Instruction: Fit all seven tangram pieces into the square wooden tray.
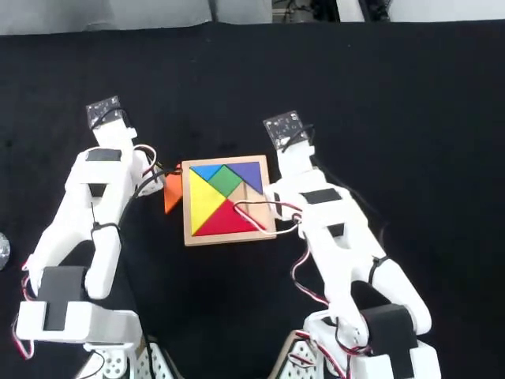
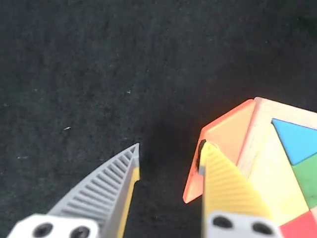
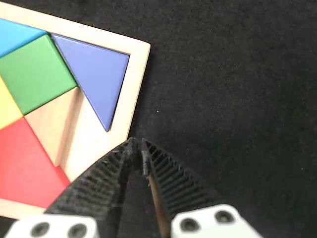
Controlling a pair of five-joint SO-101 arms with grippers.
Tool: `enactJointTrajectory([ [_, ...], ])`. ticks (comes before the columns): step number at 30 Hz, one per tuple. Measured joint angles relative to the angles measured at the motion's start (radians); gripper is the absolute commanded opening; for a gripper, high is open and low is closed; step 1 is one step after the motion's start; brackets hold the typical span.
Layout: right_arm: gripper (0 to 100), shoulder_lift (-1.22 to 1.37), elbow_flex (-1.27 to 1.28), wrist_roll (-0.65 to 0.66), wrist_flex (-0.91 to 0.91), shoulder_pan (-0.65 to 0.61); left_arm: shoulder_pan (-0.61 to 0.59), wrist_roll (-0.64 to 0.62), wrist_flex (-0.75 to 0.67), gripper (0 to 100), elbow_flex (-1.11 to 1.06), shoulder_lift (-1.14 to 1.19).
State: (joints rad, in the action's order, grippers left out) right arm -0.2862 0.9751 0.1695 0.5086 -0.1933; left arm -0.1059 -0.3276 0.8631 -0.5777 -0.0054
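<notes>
Left fingers [image 2: 225, 191]: spread open with nothing gripped. One finger is laid against the orange piece [image 2: 223, 130], and the other is held apart over bare black cloth.
Right fingers [image 3: 99, 183]: pressed shut on nothing, with the tips held at the tray's right rim, on the far side from the orange piece.
Tray [image 1: 229, 238]: set flat near the middle of the table, between the two arms.
Pieces seated: five coloured pieces are seen lying flat inside, edge to edge. These are the yellow piece [image 1: 201, 201], the red piece [image 1: 225, 223], the blue piece [image 1: 203, 170], the green piece [image 1: 226, 181] and the purple piece [image 1: 251, 174].
Wood-coloured patch [image 3: 91, 141]: found on the tray's right side, bounded by green, purple, red and the rim. A line is seen across it, so part of it may be an unpainted piece and part an open triangular hollow. Which is which cannot be told for certain.
Piece outside: the orange piece is lying flat on the cloth against the outer face of the tray's left rim, touching it, and is not yet seated.
Progress: judged well past halfway. At least the orange piece is left to be picked up, carried across the tray and laid into the gap on the right.
Table [image 1: 410, 118]: covered in black cloth from the arm bases to the far edge.
Room: a pale strip is seen beyond the far edge of the cloth, with some dark gear [image 1: 316, 8] that cannot be made out.
</notes>
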Motion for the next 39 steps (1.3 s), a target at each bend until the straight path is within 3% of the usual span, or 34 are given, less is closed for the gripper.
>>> enactJointTrajectory([
  [6,1.1,0.0,0.0,0.0,0.0,0.0,0.023,0.002,0.009,20,0.026,0.049],
  [14,1.1,0.0,0.0,0.0,0.0,0.0,0.15,-0.003,0.075,20,0.069,0.014],
  [22,1.1,0.0,0.0,0.0,0.0,0.0,0.153,-0.068,0.055,20,0.072,0.04],
  [39,1.1,0.0,0.0,0.0,0.0,0.0,0.18,-0.071,0.028,20,0.101,0.106],
])
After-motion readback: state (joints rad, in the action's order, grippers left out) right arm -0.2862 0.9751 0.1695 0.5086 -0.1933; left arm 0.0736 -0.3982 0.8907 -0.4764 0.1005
